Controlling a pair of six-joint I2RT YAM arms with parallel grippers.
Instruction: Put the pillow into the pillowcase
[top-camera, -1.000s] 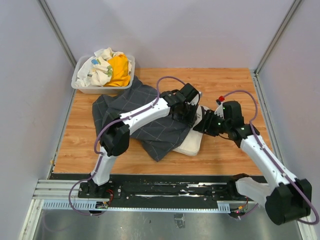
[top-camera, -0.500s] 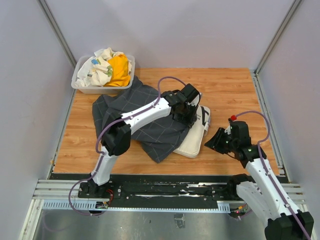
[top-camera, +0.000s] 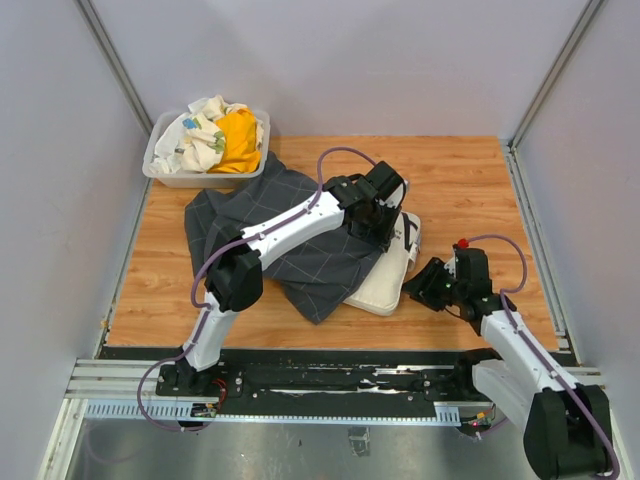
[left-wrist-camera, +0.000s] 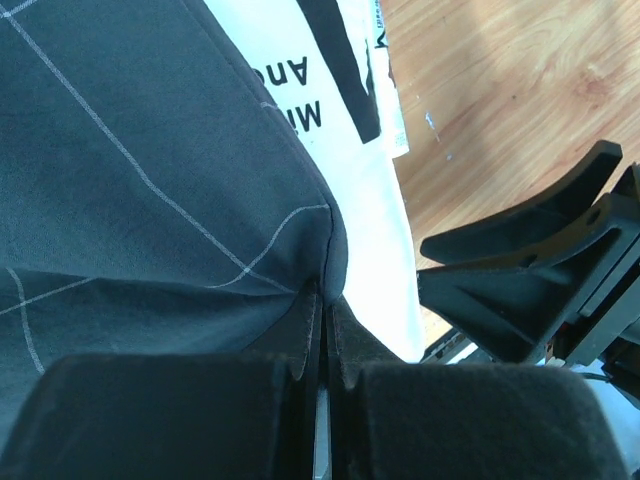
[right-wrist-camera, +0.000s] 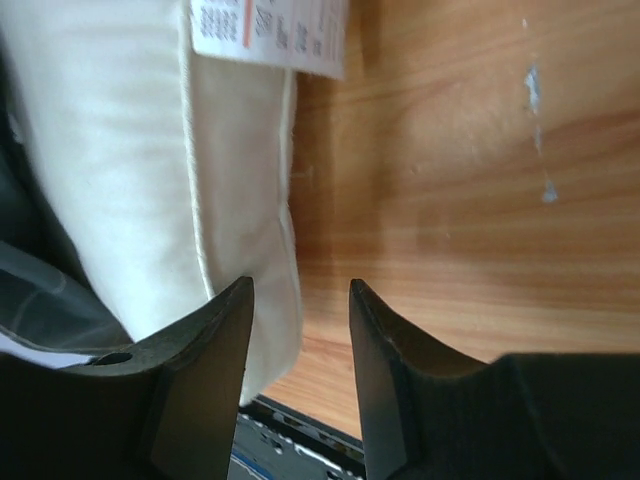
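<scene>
Pillow (top-camera: 388, 285) looks soft, light, floppy: pinch its seamed edge. Left gripper (left-wrist-camera: 320, 312) is clamped on the pillowcase (top-camera: 320, 265) hem; right gripper (right-wrist-camera: 300, 296) stands half-open, empty, beside that edge.

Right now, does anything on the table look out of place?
Nothing spilled or damaged. The pillowcase lies rumpled and askew, one corner up by the bin, with the pillow poking out at its right edge.
</scene>
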